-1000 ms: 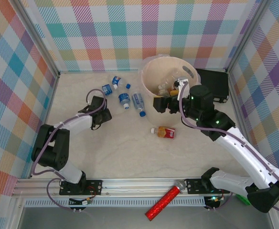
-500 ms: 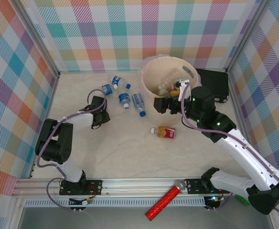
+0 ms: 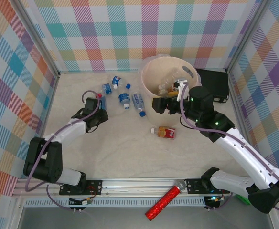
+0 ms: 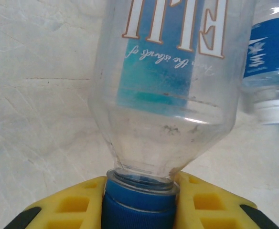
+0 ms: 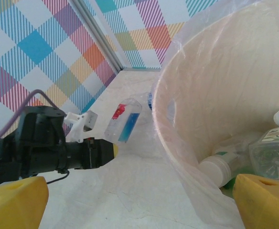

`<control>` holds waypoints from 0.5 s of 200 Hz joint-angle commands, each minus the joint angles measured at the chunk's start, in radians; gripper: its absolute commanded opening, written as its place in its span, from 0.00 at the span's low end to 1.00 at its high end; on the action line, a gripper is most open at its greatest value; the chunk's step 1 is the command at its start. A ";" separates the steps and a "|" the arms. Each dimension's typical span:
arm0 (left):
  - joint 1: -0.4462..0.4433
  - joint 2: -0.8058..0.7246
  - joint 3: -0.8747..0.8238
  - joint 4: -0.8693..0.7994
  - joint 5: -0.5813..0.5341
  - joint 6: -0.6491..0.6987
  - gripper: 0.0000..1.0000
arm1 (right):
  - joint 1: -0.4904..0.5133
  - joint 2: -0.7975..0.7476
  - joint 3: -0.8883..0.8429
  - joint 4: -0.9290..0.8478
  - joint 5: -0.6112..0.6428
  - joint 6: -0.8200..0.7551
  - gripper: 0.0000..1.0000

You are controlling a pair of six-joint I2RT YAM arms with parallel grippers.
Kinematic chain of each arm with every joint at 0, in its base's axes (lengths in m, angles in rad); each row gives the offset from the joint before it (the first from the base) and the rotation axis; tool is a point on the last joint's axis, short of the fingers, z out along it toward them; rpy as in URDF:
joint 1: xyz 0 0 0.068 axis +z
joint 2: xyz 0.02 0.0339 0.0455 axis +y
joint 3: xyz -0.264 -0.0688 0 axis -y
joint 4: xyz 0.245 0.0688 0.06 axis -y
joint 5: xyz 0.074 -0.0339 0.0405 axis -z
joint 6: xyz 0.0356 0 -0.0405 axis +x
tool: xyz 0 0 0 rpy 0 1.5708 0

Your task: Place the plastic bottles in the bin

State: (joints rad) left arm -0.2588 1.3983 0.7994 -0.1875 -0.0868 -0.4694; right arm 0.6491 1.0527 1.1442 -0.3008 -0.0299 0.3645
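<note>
Left wrist view, grip: the left pincer (image 4: 139,191) is clamped shut on the blue cap (image 4: 138,212) of a clear bottle (image 4: 170,86) with a blue label. A yellow finger presses the cap on each side, and the body points to 12 o'clock.
Left wrist view, neighbour: a second blue-labelled bottle (image 4: 271,62) lies close by at 2 o'clock on the pale desk (image 4: 39,95).
Right wrist view, bin: the beige bin (image 5: 201,109) with its clear liner stands at 3 o'clock, with several binned bottles (image 5: 273,152) at its bottom.
Right wrist view, pincer: the right pincer (image 5: 139,205) is spread as wide as it goes and holds nothing. The gripped bottle hangs tilted at 9 o'clock of the bin and looks to be off the desk.
Top view, layout: the left pincer and its bottle sit at 9 o'clock of the bin, well apart from it. Loose clear bottles (image 3: 124,100) lie between them. A brown bottle (image 3: 164,132) lies at 6 o'clock of the bin. The right pincer hovers by the bin's rim at about 7 o'clock.
Step in hand: the pick appears made, and the carry to the bin is not yet done.
Next move: likely raise the bottle, then open while still well left of the bin. It must clear the loose bottles and the right arm by the rim, and a cap-only grip may let the body swing.
</note>
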 commanded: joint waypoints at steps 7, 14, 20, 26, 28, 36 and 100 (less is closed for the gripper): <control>-0.058 -0.134 -0.048 -0.036 0.016 -0.008 0.27 | 0.009 0.017 0.020 0.053 -0.047 0.040 0.99; -0.076 -0.169 -0.055 -0.037 0.017 0.000 0.27 | 0.009 0.023 0.023 0.056 -0.057 0.046 0.99; -0.092 -0.202 -0.060 -0.038 0.015 0.008 0.27 | 0.009 0.029 0.028 0.055 -0.063 0.050 0.99; -0.112 -0.235 -0.064 -0.040 0.011 0.018 0.27 | 0.011 0.035 0.036 0.050 -0.068 0.054 0.99; -0.119 -0.243 -0.064 -0.040 0.010 0.020 0.27 | 0.011 0.037 0.039 0.049 -0.068 0.053 0.99; -0.144 -0.287 -0.065 -0.042 0.004 0.034 0.27 | 0.011 0.047 0.048 0.044 -0.071 0.056 0.99; -0.362 -0.522 -0.036 -0.003 -0.010 0.145 0.27 | 0.016 0.080 0.090 0.060 -0.097 0.082 0.99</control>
State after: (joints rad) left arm -0.5591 0.9188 0.7422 -0.2264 -0.0982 -0.3943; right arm 0.6559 1.1229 1.1881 -0.2775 -0.0921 0.4198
